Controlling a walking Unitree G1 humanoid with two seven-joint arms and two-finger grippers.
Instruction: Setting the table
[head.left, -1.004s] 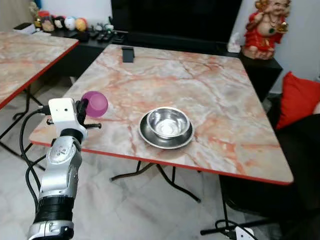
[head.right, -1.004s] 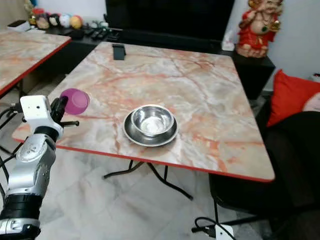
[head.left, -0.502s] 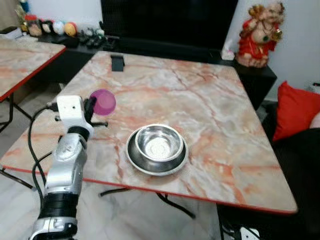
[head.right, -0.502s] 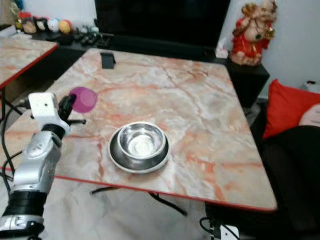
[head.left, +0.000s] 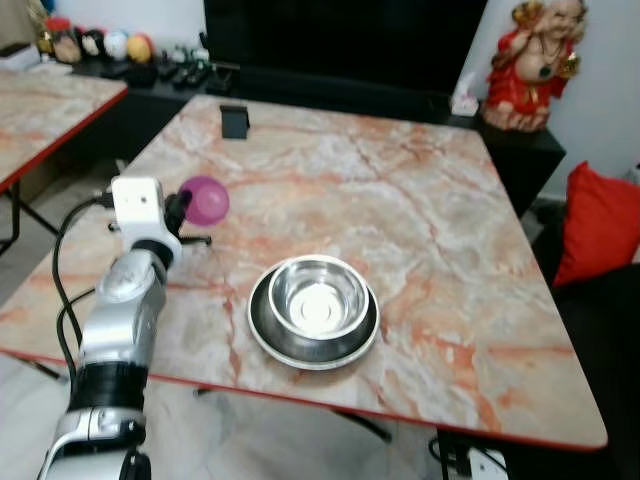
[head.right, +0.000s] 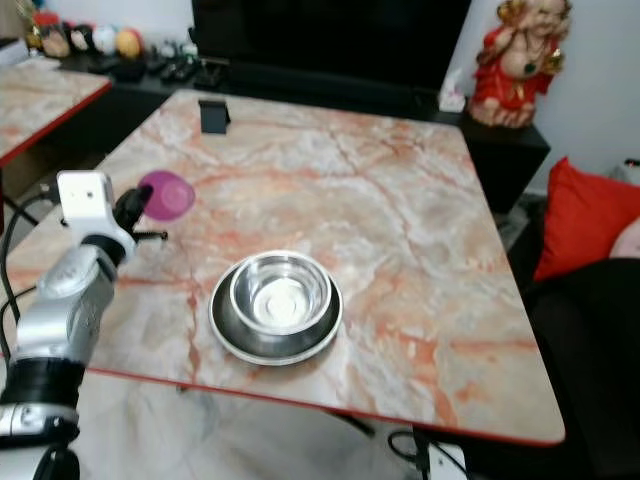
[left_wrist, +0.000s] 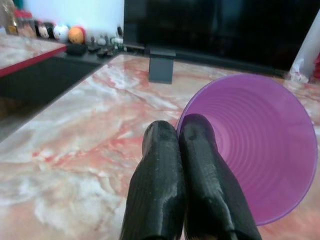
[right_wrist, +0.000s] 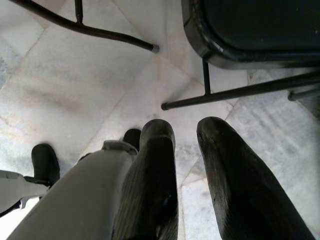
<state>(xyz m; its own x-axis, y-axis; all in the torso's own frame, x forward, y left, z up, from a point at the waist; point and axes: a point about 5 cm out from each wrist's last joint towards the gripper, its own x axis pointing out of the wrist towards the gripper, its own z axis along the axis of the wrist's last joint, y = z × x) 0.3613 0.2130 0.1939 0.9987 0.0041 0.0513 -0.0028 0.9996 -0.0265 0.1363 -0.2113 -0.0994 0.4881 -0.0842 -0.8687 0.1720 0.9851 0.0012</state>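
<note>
A purple plastic cup (head.left: 206, 199) lies on its side in my left gripper (head.left: 182, 208), held above the left part of the marble table (head.left: 400, 210). The two black fingers (left_wrist: 167, 165) are shut on the cup's rim (left_wrist: 250, 150), one inside and one outside. To its right, near the front edge, a steel bowl (head.left: 317, 296) sits in a steel plate (head.left: 270, 345). My right gripper (right_wrist: 185, 150) hangs low beside the table, open, pointing at the tiled floor.
A small black stand (head.left: 234, 121) sits at the table's far left. A second marble table (head.left: 50, 110) is at left. Beyond are a dark TV cabinet (head.left: 340, 85), a red figurine (head.left: 530, 65), and a red cushion (head.left: 598, 225) at right. Chair legs (right_wrist: 235, 92) cross the floor.
The camera has moved closer to the table and shifted, so the bowl now lies lower in view. My left gripper still holds the cup over the table's left side.
</note>
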